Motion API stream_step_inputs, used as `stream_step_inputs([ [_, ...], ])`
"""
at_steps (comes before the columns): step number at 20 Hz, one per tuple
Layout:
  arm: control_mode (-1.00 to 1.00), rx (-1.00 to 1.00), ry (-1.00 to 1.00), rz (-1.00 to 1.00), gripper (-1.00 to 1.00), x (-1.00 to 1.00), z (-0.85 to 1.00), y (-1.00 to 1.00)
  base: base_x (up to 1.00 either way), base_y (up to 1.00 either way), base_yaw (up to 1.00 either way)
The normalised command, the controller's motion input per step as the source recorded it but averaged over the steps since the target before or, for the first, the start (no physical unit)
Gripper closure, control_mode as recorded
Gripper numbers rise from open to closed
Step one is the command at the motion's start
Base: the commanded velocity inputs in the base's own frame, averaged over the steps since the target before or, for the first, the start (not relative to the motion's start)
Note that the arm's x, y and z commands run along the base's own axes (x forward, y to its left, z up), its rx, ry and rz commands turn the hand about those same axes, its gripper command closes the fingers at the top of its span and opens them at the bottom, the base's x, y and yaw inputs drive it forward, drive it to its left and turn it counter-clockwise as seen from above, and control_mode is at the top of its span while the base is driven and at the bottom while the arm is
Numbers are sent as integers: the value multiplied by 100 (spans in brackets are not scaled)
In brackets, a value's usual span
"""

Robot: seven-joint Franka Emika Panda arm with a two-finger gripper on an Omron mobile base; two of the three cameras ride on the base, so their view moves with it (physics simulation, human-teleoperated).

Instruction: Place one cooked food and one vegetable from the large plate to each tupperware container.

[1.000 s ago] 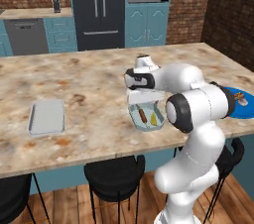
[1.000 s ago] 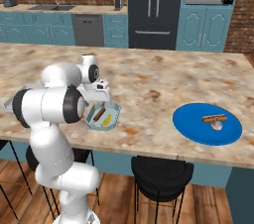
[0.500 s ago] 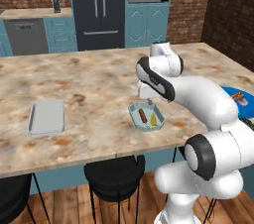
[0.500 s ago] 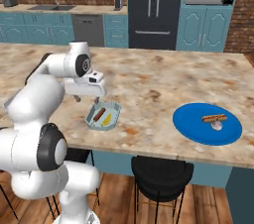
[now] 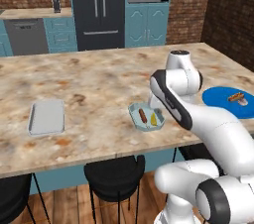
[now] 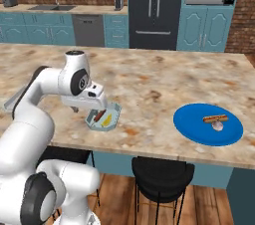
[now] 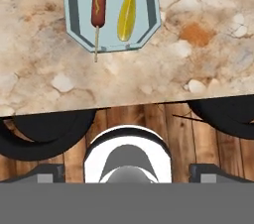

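Hand view, upper centre: octagonal tray on the marbled counter, holding the sausage and corn side by side, apart, long axes parallel and running top to bottom of frame. The sausage's stick pokes over the tray's lower rim onto the counter. Counter edge crosses mid-frame; stools and wood floor lie below it. Fingertips sit far apart at the bottom corners, released, nothing between them.

Left base view: rectangular tray at left centre, well apart from the octagonal tray, with open counter between. Plate at the right edge, partly behind the arm.

Right base view: plate at right centre near the front edge, carrying the hot dog lying left-right, garlic just beside it. Gripper hangs short of the octagonal tray at left centre.
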Motion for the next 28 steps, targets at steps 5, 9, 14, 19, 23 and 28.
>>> stream_step_inputs([
  [5, 100, 0, 0, 0, -100, 0, 0, 0, -5, -53, 3],
  [9, 100, 0, 0, 0, -100, 0, 0, 0, -3, -100, 0],
  [14, 100, 0, 0, 0, -100, 0, 0, 0, 3, -100, 0],
  [19, 100, 0, 0, 0, -100, 0, 0, 0, 38, -77, 4],
  [23, 100, 0, 0, 0, -100, 0, 0, 0, 37, -28, 2],
  [28, 100, 0, 0, 0, -100, 0, 0, 0, 6, -89, 2],
])
